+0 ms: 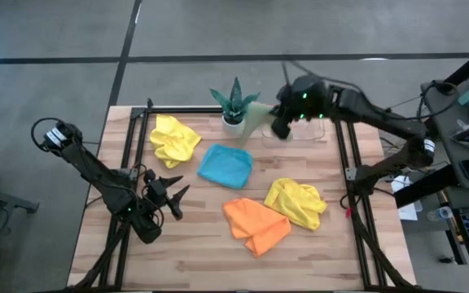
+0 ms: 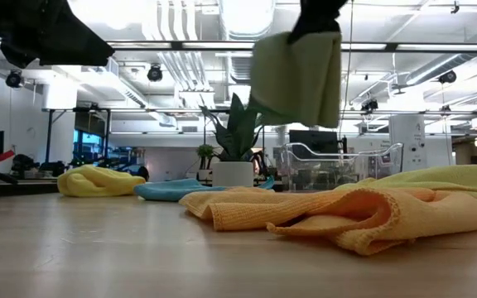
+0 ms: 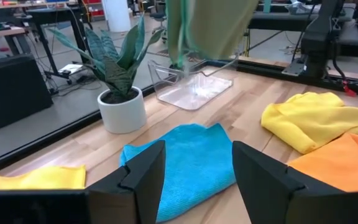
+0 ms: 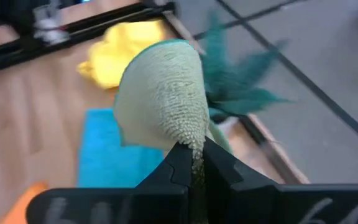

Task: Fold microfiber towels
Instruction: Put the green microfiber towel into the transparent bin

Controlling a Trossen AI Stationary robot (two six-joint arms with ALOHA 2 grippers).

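Right hand (image 1: pixel 282 129), upper centre: clenched on sage green towel (image 1: pixel 255 118), hanging above potted plant (image 1: pixel 234 104) and clear tray (image 3: pixel 194 87). Left hand (image 1: pixel 173 199), lower left: released. Surface (image 1: pixel 194 244): two yellow towels (image 1: pixel 173 138), blue towel (image 1: pixel 225 165), orange towel (image 1: pixel 255 224).

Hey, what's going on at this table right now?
The right hand is shut on a sage green towel, holding it up in the air near the potted plant and the clear tray. The left hand waits open over the table's near left part. The blue towel lies fairly flat, and two yellow towels and the orange towel lie crumpled on the table.
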